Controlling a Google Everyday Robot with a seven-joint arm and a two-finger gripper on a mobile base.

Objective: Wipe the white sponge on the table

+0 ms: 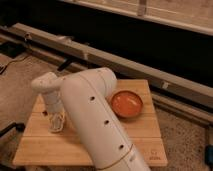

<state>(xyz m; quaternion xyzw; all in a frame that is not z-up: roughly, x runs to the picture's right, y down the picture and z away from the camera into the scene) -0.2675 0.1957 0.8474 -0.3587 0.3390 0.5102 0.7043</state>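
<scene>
Your gripper points down at the tabletop, the white sponge shows only as a pale patch right at the jaws' tips, and you cannot tell whether they clasp it.

Table with the arm across its middle, bowl on one side and gripper on the other.
Taking the tabletop as a dial with twelve at the far edge, the bowl sits on the boards at about two o'clock. The gripper is down at the surface at nine o'clock, near the left edge. The arm crosses the centre from six o'clock, and a floor rail runs behind at twelve.
</scene>
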